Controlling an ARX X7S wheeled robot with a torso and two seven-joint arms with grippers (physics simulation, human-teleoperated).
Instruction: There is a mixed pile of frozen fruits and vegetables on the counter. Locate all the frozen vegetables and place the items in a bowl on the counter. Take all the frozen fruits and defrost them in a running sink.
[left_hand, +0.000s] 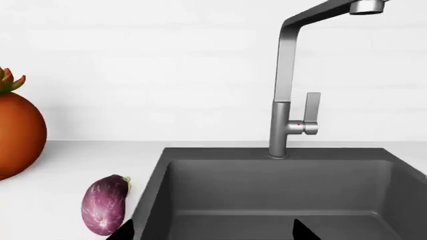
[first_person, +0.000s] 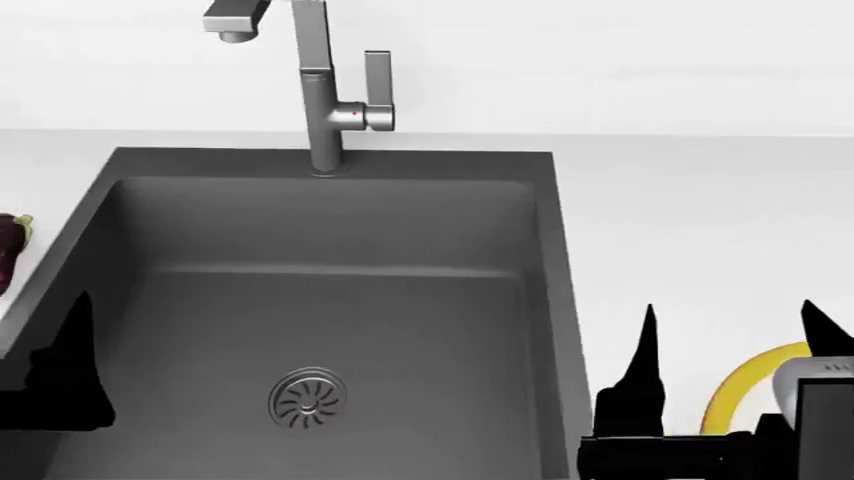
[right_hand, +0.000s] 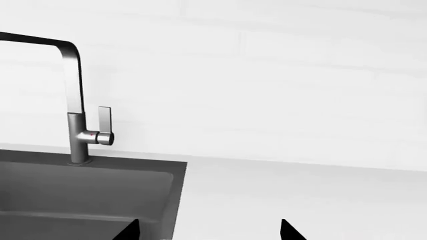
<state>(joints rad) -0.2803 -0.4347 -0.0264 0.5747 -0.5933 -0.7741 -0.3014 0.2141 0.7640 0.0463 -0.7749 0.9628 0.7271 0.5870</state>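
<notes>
1. Right gripper low at the counter's near edge, just right of the sink, fingertips spread well apart and holding nothing
2. Left gripper hovering at the sink's left side, only two dark fingertips visible with a wide gap between them, nothing held
3. Sink large, dark grey, rectangular, dry and bare inside, with a round metal drain toward its front
4. Faucet grey and square-section, behind the basin, lever handle standing upright, no water visible
5. Eggplant lying on its side on the white counter, just beside the sink's left rim; glossy, dark purple with paler streaks, pale green stem cap pointing toward the wall
6. Bowl on the counter to the right, only an arc of yellow rim visible behind the right arm
7. Orange succulent pot further left of the eggplant, not part of the job
8. Likely step: taking the eggplant with the left gripper; best done by lowering over its thick middle, closing across the narrow width, lifting clear of the sink rim before carrying it to the bowl
</notes>
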